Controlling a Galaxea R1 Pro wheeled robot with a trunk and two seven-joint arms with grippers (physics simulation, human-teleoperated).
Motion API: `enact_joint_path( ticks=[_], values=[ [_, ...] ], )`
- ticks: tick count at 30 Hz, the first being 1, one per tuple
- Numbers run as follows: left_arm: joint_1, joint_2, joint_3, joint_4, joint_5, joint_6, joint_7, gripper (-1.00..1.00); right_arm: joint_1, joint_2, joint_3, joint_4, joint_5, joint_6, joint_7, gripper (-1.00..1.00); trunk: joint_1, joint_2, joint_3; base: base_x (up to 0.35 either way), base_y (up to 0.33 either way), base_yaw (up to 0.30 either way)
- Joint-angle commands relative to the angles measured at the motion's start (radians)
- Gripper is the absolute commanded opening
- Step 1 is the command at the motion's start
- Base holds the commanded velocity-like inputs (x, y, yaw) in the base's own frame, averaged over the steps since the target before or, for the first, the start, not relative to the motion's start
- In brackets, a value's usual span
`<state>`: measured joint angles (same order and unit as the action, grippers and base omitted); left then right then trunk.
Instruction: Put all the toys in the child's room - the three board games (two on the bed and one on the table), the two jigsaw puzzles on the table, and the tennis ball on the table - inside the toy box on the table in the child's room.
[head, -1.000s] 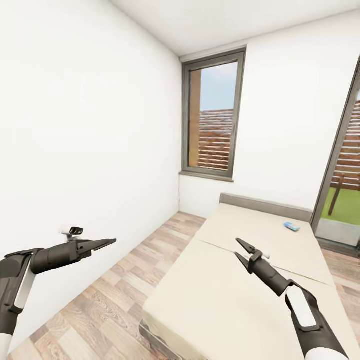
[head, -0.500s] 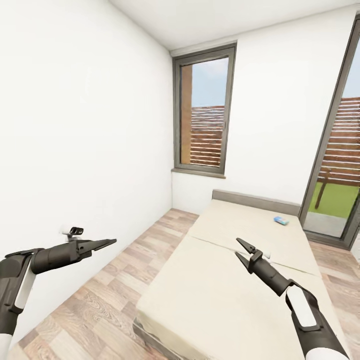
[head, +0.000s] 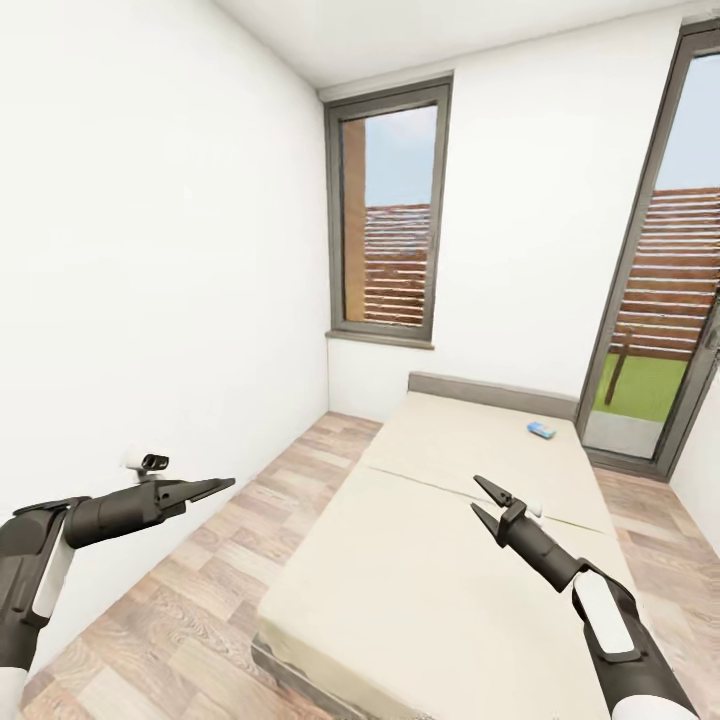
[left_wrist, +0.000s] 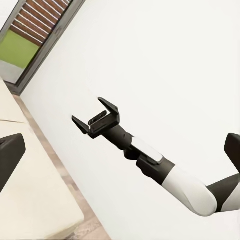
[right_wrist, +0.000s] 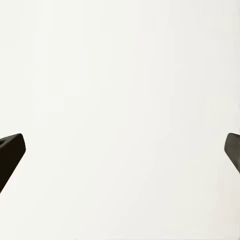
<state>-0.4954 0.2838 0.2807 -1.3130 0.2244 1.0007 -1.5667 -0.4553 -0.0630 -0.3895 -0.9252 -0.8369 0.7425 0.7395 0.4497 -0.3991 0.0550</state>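
The right claw hangs over the near panel of the large flat cream mattress bed, its two dark fingers spread apart and holding nothing. Beyond it, past the seam and well apart, a small blue flat board game box lies on the far panel near the grey headboard, ahead and slightly right of that claw. The left claw, also empty and parted, points over the brown wood-plank floor, farther off; the right arm looks nearer.

Home bedroom: bare bed, wood-plank floor (garden beyond the windows)
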Motion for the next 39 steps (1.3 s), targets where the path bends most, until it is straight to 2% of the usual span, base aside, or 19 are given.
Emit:
enact_joint_path(
  ticks=[1,16,24,27,39],
  values=[
    [0.000,0.000,0.000,0.000,-0.001,0.011,-0.004,1.00,-0.001,0.000,-0.002,0.001,-0.003,0.006,0.001,1.00,0.000,-0.001,-0.002,0.000,-0.113,-0.130],
    [0.000,0.000,0.000,-0.001,0.000,0.012,-0.004,1.00,0.000,-0.001,-0.001,0.002,-0.008,0.007,0.001,1.00,0.000,-0.001,-0.022,0.000,-0.255,-0.136],
    [0.000,0.000,0.000,-0.001,-0.001,0.011,-0.004,1.00,0.000,-0.011,-0.002,0.002,-0.011,0.008,0.001,1.00,0.000,-0.001,-0.033,0.000,-0.277,-0.147],
    [0.000,0.000,0.000,0.000,-0.001,0.011,-0.004,1.00,0.000,-0.019,-0.001,0.003,-0.012,0.008,0.001,1.00,0.000,-0.001,-0.037,0.000,-0.171,-0.151],
    [0.000,-0.001,0.000,-0.001,-0.001,0.011,-0.004,1.00,0.000,-0.024,-0.001,0.004,-0.011,0.010,0.002,1.00,0.000,-0.001,-0.052,0.000,-0.124,-0.168]
  ],
)
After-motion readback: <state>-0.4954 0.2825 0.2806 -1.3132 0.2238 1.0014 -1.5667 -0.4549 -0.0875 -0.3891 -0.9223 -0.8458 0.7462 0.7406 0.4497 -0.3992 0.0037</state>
